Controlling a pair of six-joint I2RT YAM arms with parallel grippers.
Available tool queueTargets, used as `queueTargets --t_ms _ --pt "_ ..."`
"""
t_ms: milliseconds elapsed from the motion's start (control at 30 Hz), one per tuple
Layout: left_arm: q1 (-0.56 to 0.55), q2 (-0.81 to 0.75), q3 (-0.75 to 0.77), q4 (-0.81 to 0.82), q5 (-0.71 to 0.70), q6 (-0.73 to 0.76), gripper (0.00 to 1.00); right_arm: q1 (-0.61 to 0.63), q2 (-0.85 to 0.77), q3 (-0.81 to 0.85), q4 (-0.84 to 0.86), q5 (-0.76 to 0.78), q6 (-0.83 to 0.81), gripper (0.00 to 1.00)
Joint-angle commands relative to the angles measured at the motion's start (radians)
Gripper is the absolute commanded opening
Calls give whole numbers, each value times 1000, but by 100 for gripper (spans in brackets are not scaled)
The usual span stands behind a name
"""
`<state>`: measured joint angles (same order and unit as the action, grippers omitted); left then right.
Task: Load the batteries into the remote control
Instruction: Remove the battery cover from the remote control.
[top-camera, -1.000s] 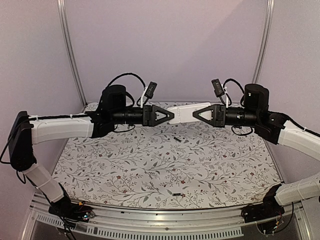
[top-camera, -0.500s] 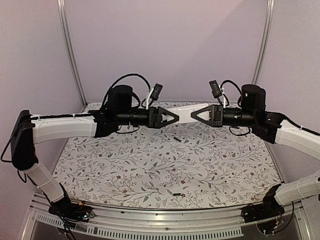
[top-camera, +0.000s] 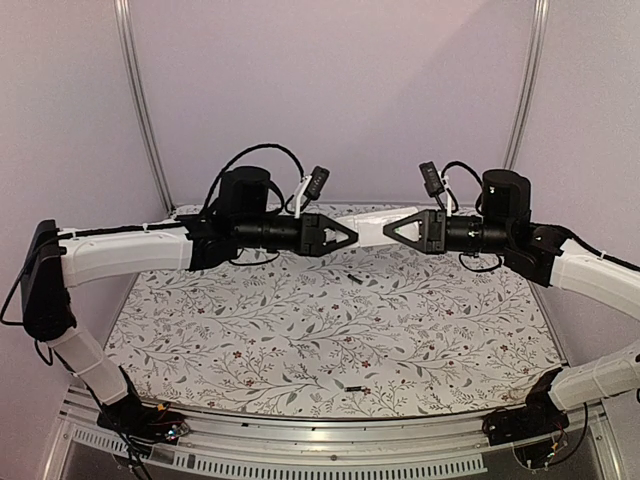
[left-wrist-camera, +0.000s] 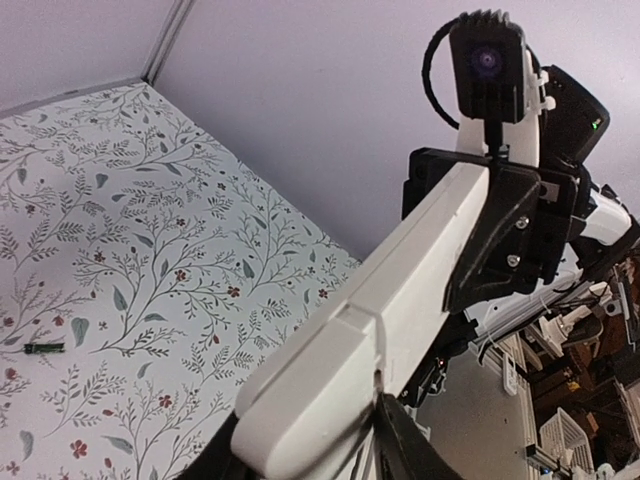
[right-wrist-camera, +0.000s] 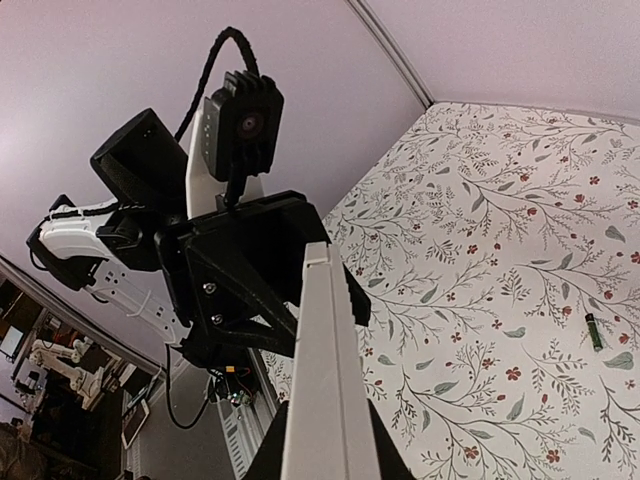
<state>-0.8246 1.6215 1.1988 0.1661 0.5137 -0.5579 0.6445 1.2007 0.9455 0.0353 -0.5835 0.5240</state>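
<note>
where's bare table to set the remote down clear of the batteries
Free: the middle stretch between the far battery and the near battery, plus the table's left and right sides. Crowded overhead, where the right gripper clamps the remote and the left gripper is closing on it.

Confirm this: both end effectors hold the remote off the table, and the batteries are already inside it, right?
No. Only the right end effector holds the remote up, and the batteries lie on the table, per the top view.

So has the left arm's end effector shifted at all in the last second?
Yes. In the top view the left end effector, closing on the remote control, has slid slightly right, away from the left frame post.
</note>
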Motion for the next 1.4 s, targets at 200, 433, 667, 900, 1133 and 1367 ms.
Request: queueTargets --t_ms 200,433,667,900,1133,1367 --pt "13 -7 9 -115 -111 21 45 -9 -14 27 1 12 -15 0" --pt "6 -8 21 -96 -85 10 31 -7 -10 35 -35 58 -38 0" --pt "-7 -5 15 -2 -9 -5 26 -8 8 39 -35 54 -42 0" --pt "-8 -15 7 9 -2 1 18 -7 13 41 -80 73 -54 0" --pt "10 -32 -16 -1 -36 -3 9 -7 10 46 -90 61 -67 0" --pt "68 -50 -95 81 -6 -48 0 -12 -19 52 -56 -14 -39 0"
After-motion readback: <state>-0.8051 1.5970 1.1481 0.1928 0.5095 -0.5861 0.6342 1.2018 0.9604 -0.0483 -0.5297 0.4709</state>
